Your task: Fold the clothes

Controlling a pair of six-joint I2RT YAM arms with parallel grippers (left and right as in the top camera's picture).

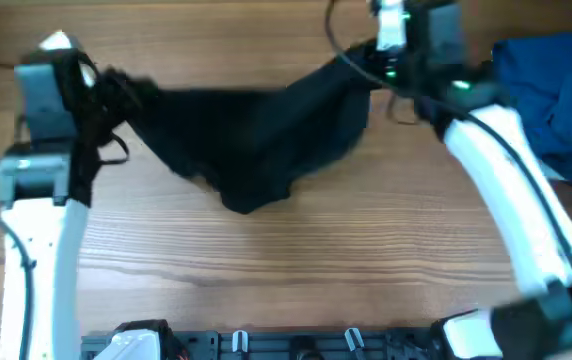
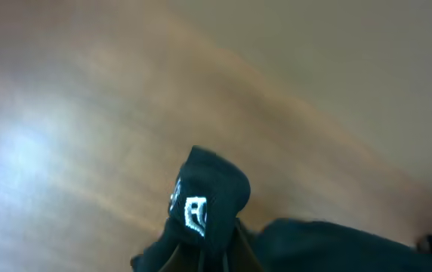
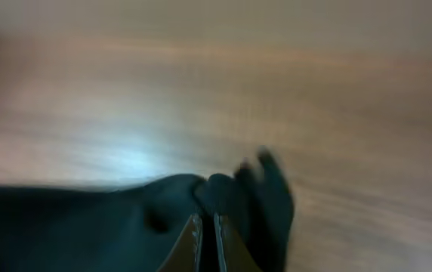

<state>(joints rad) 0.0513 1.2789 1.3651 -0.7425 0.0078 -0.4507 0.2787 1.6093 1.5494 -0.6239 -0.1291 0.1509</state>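
Black garment (image 1: pixel 256 135): upper centre of the overhead frame, slung unfolded between both arms, middle sagging onto the table (image 1: pixel 296 270). No fold made yet. Blue clothes (image 1: pixel 556 90) heaped upper right, apparently still to do. Left gripper (image 1: pixel 106 90) upper left and right gripper (image 1: pixel 366 65) upper centre-right each pinch a garment corner, arms spread wide.

The surface (image 1: pixel 296 260) beneath me is light brown wood, its grain running side to side in the overhead view. In both my wrist views it shows only as a blurred tan sweep with a pale patch of glare. Along its near edge I see a dark rail (image 1: pixel 266 346) carrying a few small pale clips (image 1: pixel 238 341), too small for me to tell more.
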